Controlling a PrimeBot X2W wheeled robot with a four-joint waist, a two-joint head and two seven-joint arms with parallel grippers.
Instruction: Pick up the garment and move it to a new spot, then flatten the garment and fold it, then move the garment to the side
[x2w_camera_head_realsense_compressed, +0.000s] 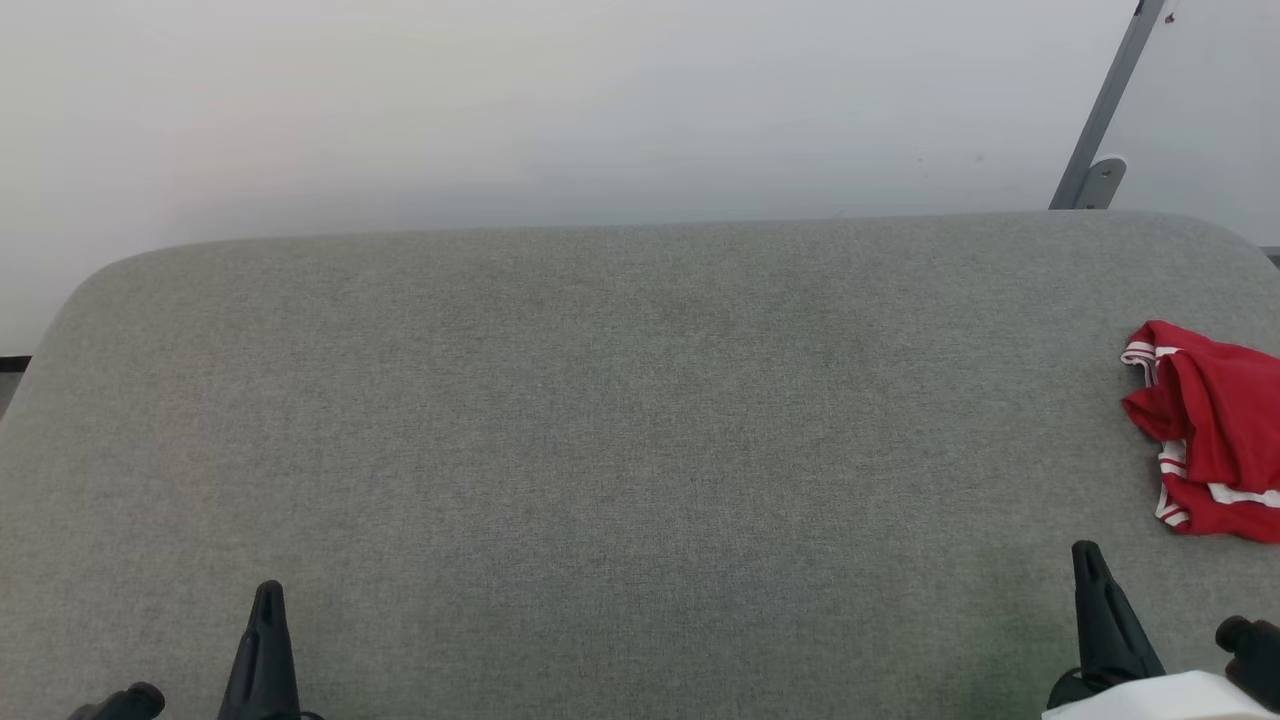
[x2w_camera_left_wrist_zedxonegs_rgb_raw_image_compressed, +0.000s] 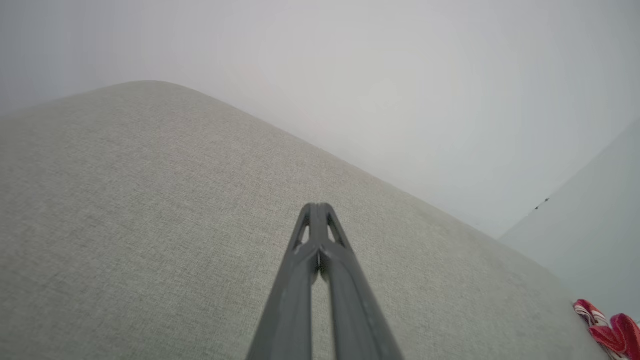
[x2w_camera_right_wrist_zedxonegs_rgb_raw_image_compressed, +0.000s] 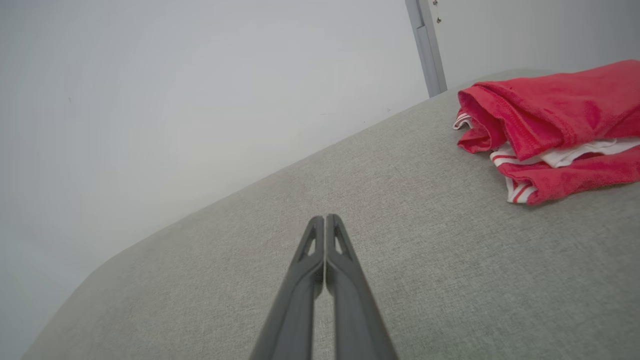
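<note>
Left gripper (x2w_camera_head_realsense_compressed: 268, 595) near left and right gripper (x2w_camera_head_realsense_compressed: 1086, 555) near right, both with fingers pressed together and holding nothing, over the grey fabric surface (x2w_camera_head_realsense_compressed: 600, 400). Garment (x2w_camera_head_realsense_compressed: 1215, 420) is bunched at the right edge, just beyond the right gripper and apart from it. It is red with white striped trim, no lettering showing, partly cut off. Likely light and limp, not slippery; pinch a trimmed hem or the top fold. Surface woven, soft-looking. Far: plain pale wall (x2w_camera_head_realsense_compressed: 500, 100), grey metal post (x2w_camera_head_realsense_compressed: 1105, 110) far right.
</note>
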